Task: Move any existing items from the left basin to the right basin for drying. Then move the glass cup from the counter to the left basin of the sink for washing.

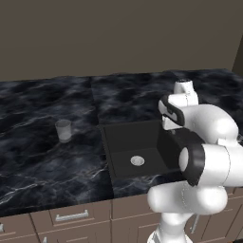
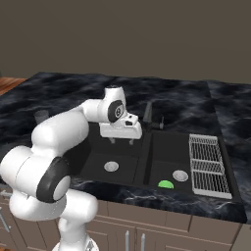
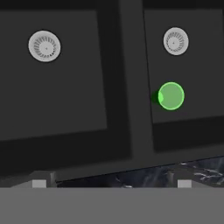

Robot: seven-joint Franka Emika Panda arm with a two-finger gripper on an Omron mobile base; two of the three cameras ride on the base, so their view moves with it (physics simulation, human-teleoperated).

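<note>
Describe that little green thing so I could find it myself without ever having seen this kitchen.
Start at the black two-basin sink set into the dark marble counter. Go to the basin next to the silver wire rack; the green lump lies on its floor near the front wall. It is bright green and rounded, unlike the silver drain disc beside it.

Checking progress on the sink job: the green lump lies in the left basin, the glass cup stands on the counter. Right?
Not quite. In the right base view the green lump lies in the right basin, beside the wire rack. The glass cup does stand on the counter.
</note>
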